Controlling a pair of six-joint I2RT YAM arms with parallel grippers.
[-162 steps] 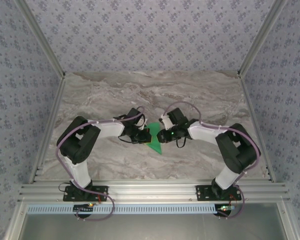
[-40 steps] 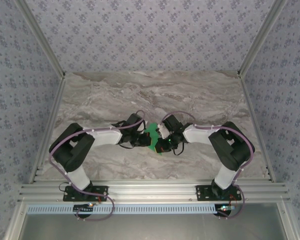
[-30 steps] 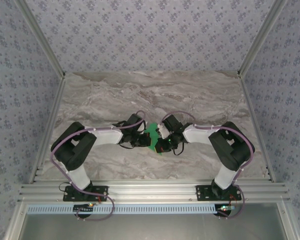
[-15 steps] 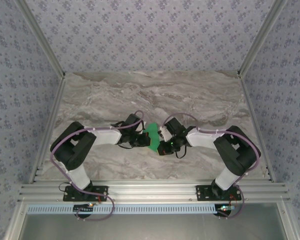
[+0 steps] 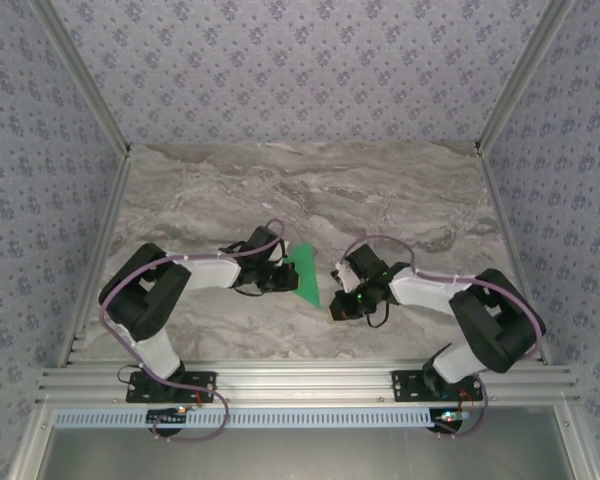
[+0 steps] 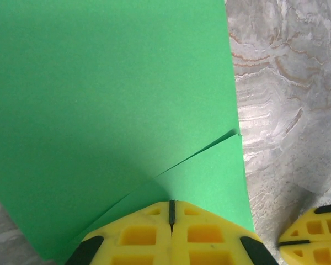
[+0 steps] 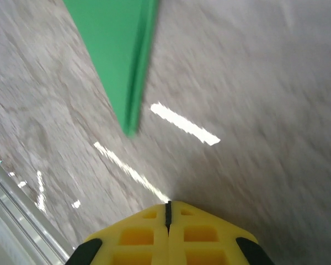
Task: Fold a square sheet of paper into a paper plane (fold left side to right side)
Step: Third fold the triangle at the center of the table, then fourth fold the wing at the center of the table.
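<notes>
Paper plane is on the tabletop, about midway between the two arms and in the nearer half. It's a green folded piece, wide at the far end and narrowing to a point at the near end. Lying flat as far as I can tell.

Left wrist view: the paper plane takes up most of the frame. It has at least two layers, with a diagonal flap edge running up to a small notch on its right edge. Marble tabletop shows to the right of it.

Left claw is at the paper's left edge. In its own camera the left claw has its yellow fingers pressed together, seam closed, tips sitting over the paper's near edge. Can't tell if a layer is pinched or if it's just resting on top.

Right claw is to the right of the paper's point, near it but apart, not touching. From its wrist camera the right claw is fully closed with nothing between the fingers. Past the tips there's only bare tabletop. The paper plane shows at upper left with its tip pointing toward the claw. Layered edge shows along its right side. That frame is blurred, so no finer crease detail.
</notes>
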